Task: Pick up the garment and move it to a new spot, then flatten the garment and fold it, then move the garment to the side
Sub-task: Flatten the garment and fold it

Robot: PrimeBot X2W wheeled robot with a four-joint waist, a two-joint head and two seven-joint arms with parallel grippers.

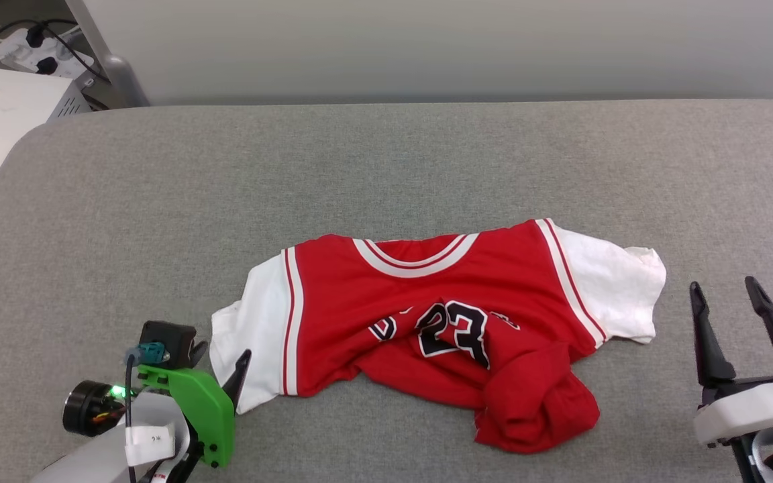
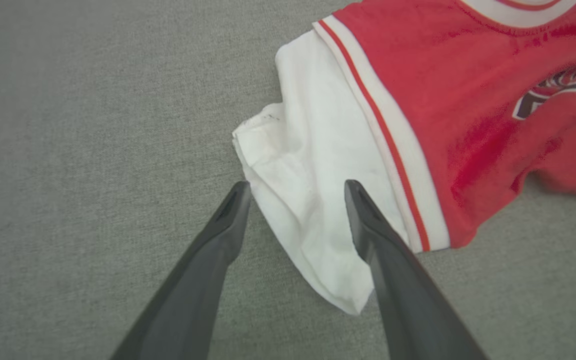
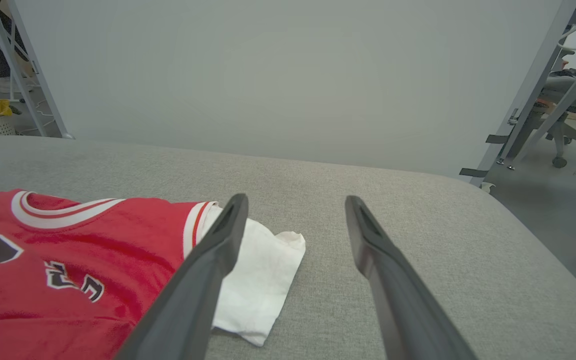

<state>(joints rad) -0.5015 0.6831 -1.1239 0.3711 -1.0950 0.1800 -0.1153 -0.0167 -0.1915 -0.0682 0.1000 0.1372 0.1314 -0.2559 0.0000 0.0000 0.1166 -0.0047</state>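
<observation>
Left gripper (image 2: 295, 186), jaws apart, has the shirt's (image 1: 427, 288) white sleeve (image 2: 308, 150) between them; right gripper (image 3: 295, 200), spread and empty, sits beside the shirt; folds hide some lettering.

Grey padded table (image 1: 386, 174), pale wall (image 3: 268, 75)

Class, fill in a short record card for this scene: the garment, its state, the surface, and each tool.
garment: red jersey, white sleeves, number 23 on the chest
state: crumpled, lower part bunched toward the robot's right, not yet folded
surface: grey fabric-covered table
left tool: open, fingers either side of the white sleeve edge; contact unclear
right tool: open, beside the other sleeve, apart from it
</observation>
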